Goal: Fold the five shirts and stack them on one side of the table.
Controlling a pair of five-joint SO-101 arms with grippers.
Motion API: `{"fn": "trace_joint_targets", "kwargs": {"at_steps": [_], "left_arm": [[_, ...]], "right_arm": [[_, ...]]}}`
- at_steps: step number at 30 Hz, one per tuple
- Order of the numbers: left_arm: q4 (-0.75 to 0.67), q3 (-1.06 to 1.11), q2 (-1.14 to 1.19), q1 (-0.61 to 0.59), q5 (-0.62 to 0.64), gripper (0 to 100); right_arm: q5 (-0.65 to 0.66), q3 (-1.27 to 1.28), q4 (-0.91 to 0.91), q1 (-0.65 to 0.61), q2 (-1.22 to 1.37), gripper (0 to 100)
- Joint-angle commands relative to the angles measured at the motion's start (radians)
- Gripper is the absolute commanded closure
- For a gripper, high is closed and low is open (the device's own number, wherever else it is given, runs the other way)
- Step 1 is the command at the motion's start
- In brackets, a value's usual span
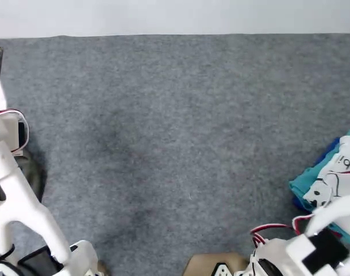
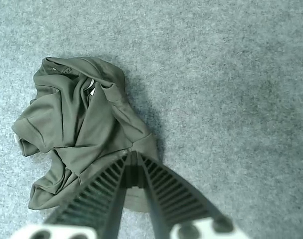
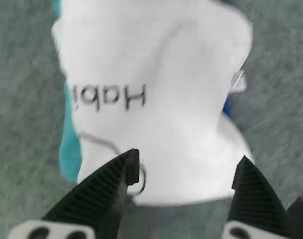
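The left gripper [image 2: 136,162] has its jaws pressed together, tips over the near edge of a crumpled green shirt [image 2: 81,134]; whether they hold any cloth cannot be told; the shirt lies bunched on the grey mat [image 2: 231,99], at the table's left edge in the high view; the right gripper [image 3: 188,160] hangs with jaws spread wide over a white shirt [image 3: 156,64]; this printed shirt lies folded on top of a teal shirt [image 3: 69,149] and a blue shirt [image 3: 227,107], a pile at the right edge
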Motion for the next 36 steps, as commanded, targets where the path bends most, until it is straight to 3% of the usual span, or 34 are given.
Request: {"fn": "trace_joint_targets", "kwargs": {"at_steps": [1, 7, 15, 27, 36], "left_arm": [[0.023, 0.002, -0.032, 0.006, -0.006, 100], [0.023, 0.002, -0.032, 0.006, -0.005, 100], [0.023, 0.002, -0.032, 0.006, -0.005, 100], [0.023, 0.002, -0.032, 0.006, -0.005, 100], [0.023, 0.002, -0.032, 0.008, -0.005, 100]], "right_arm": [[-0.044, -0.008, 0.093, -0.035, -0.062, 76.8], [-0.066, 0.123, 0.062, -0.156, 0.048, 99.4], [-0.068, 0.285, -0.148, -0.222, 0.231, 98.8], [-0.058, 0.107, -0.153, -0.188, -0.048, 98.8], [-0.057, 0.273, -0.564, -0.188, 0.107, 98.8]]}}
